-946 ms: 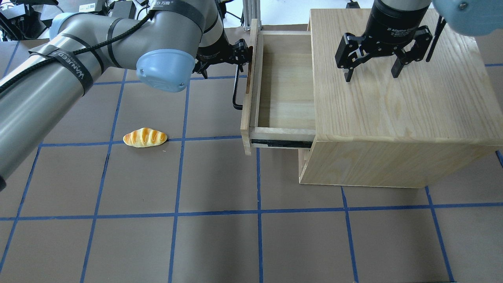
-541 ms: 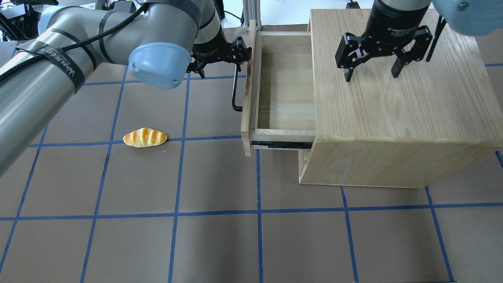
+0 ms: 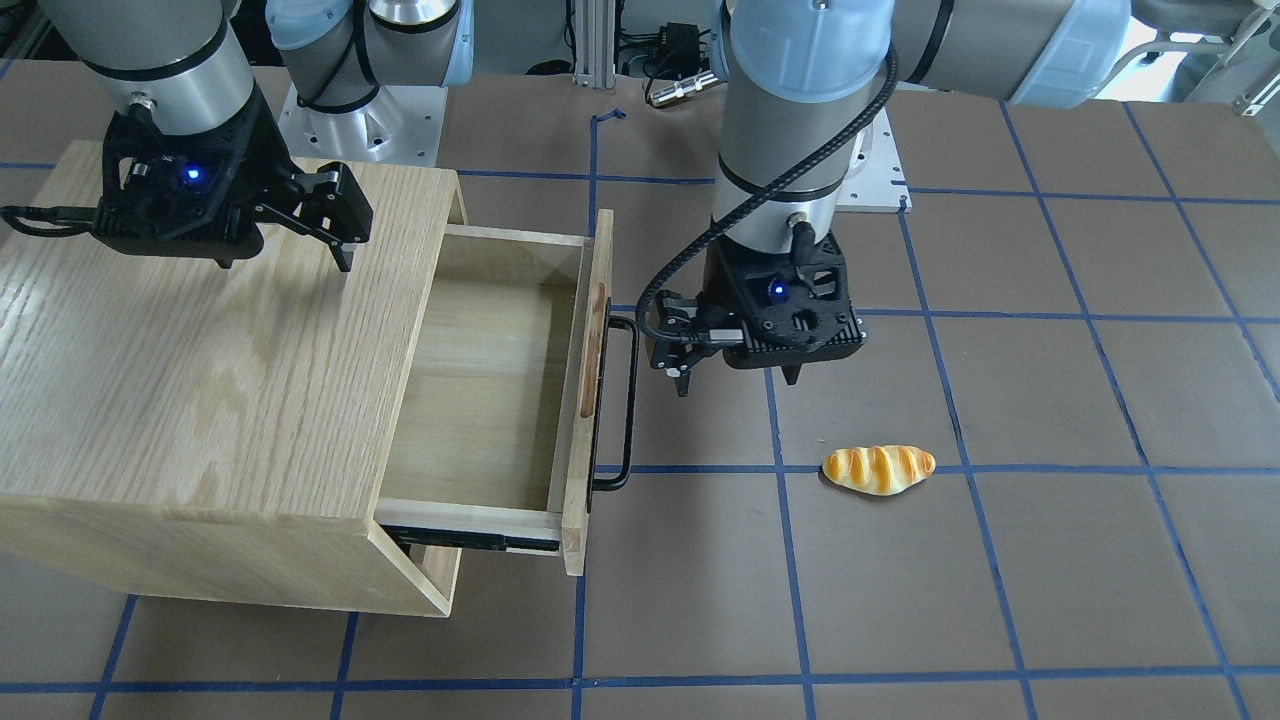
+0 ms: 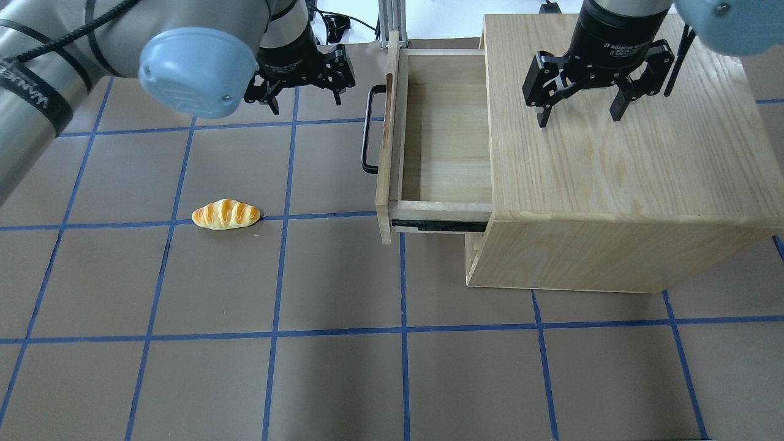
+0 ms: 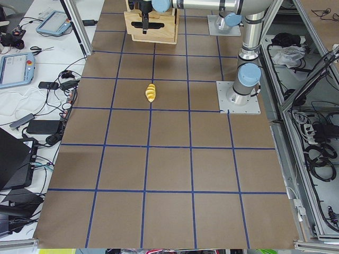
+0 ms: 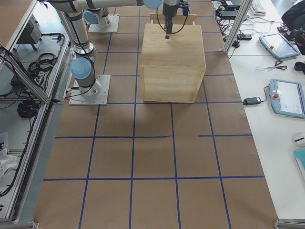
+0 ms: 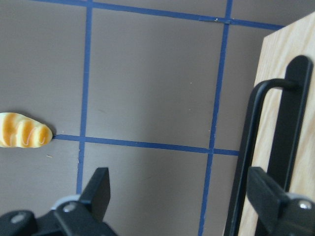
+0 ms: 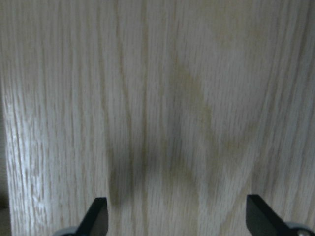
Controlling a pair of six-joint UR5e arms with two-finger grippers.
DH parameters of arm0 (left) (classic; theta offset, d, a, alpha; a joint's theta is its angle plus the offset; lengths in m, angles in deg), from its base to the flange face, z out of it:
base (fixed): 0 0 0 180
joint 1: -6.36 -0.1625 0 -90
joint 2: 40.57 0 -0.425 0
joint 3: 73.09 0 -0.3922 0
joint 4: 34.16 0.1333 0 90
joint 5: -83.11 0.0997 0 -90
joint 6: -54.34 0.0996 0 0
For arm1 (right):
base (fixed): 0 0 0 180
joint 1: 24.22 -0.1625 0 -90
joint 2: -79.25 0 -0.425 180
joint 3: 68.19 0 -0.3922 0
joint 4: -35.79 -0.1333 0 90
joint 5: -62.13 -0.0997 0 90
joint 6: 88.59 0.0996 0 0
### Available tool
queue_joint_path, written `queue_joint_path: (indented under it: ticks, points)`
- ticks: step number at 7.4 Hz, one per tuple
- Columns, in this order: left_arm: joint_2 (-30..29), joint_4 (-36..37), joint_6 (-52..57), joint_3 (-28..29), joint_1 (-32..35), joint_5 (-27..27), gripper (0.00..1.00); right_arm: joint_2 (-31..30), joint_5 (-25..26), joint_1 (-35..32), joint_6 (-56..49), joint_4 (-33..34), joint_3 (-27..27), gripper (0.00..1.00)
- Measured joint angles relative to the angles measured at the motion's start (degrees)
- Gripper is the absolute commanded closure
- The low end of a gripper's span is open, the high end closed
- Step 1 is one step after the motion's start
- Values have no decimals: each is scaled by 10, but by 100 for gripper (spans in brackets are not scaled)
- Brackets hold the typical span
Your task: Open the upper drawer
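So, the upper drawer (image 4: 444, 141) stands well out of the cabinet (image 4: 612, 171) front, our left gripper (image 4: 302, 101) hangs spread and empty just off its black handle (image 4: 366, 131), and we should retreat straight from the cabinet without clipping it, right gripper (image 4: 579, 116) splayed above the cabinet top.

Pictured: the left arm (image 4: 104, 55) is wearing matt grey tube sections and pale blue joint caps (image 4: 196, 70) dotted with small screws, a black cable (image 3: 712, 230) running along it under black straps (image 4: 27, 92), one lettered in white. The right arm (image 4: 735, 24) is showing the same grey and blue. The left gripper (image 4: 303, 92) and right gripper (image 4: 580, 116) are appearing all in black, angular linkages ending in two slim fingers, white "2F Adaptive" lettering circling the right one's round body. Blue lights are glowing on both black wrist housings (image 3: 800, 320), and square silver base plates (image 5: 253, 106) are carrying the arms
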Motion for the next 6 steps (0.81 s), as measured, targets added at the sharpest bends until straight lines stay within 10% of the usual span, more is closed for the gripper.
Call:
queue_joint_path:
  ticks: [6]
  points:
    - [60,-94,170,-6,-149,-32,0,0,0,0,0,0,-1,0]
